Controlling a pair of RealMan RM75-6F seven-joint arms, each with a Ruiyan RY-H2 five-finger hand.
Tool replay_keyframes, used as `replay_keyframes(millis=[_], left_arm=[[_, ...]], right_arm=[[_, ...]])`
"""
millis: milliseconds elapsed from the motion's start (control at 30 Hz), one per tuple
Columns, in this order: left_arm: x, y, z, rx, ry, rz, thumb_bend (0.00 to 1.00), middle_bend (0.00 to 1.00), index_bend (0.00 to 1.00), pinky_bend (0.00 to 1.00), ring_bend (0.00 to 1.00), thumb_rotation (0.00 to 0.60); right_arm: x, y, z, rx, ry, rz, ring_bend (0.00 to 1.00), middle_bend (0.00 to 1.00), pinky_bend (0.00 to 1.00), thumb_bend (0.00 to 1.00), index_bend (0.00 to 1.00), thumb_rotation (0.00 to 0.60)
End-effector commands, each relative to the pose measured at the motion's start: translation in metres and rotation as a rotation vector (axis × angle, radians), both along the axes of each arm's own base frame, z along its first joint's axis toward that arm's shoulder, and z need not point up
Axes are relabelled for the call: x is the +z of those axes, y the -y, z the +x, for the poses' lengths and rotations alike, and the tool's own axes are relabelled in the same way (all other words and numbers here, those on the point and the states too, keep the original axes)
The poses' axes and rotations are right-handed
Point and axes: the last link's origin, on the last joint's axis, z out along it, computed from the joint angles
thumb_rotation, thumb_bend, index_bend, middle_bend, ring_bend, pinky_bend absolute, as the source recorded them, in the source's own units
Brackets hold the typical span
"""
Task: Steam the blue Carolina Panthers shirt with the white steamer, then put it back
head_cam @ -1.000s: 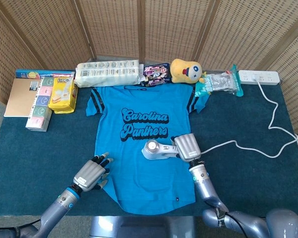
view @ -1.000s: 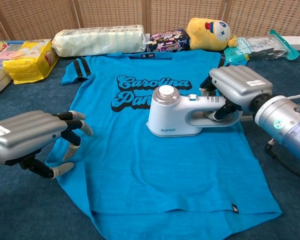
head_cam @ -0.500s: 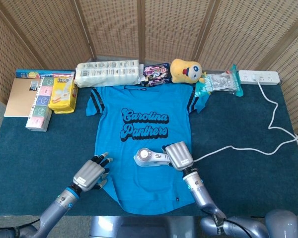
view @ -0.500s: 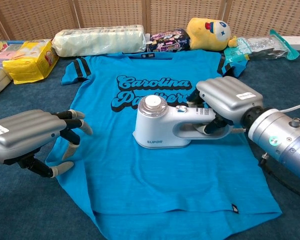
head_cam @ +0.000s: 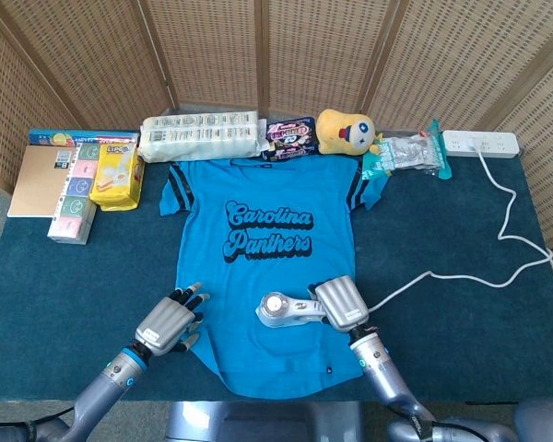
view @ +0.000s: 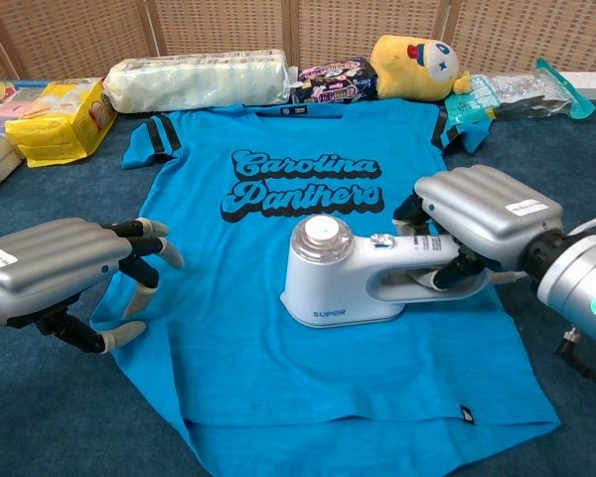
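Observation:
The blue Carolina Panthers shirt (head_cam: 258, 239) (view: 278, 179) lies flat on the dark table, lettering up. My right hand (head_cam: 341, 306) (view: 482, 214) grips the handle of the white steamer (head_cam: 284, 310) (view: 343, 273), which rests on the shirt's lower half, below the lettering. Its cord (head_cam: 442, 273) runs right to the power strip (head_cam: 482, 143). My left hand (head_cam: 170, 322) (view: 60, 268) rests at the shirt's lower left edge with its fingertips on the hem area, holding nothing.
Along the back edge stand a yellow pack (head_cam: 116, 175), a long wrapped roll pack (head_cam: 201, 136), snack bags (head_cam: 290, 138), a yellow plush toy (head_cam: 346, 131) and a clear packet (head_cam: 407, 152). Books and tissue packs (head_cam: 60, 180) lie at the far left.
My right hand has slid the steamer down the shirt toward me, from just below the lettering to further down, ending slightly to the right. The left hand has stayed still.

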Motion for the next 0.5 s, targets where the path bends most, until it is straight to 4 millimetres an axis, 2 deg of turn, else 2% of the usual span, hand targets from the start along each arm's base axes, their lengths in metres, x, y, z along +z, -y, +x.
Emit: replay_keyframes(millis=[33,300,500], left_arm=[[0.000,0.000,0.000,-0.001,-0.001,-0.001,0.44,0.21,0.63,0.20,0.07,0.520],[0.000,0.000,0.000,-0.001,-0.003,-0.001,0.44,0.21,0.63,0.20,0.07,0.521],[-0.001,0.000,0.000,-0.003,-0.003,-0.003,0.44,0.21,0.63,0.20,0.07,0.519]], right_arm=[[0.004,-0.005,-0.004,-0.002,-0.009,0.006,0.72,0.69,0.71,0.34,0.67,0.600],[0.014,-0.015,-0.014,-0.018,-0.019,0.016,0.72,0.69,0.71,0.33,0.67,0.600],[0.020,-0.016,-0.021,-0.029,-0.025,0.005,0.72,0.69,0.71,0.33,0.67,0.600]])
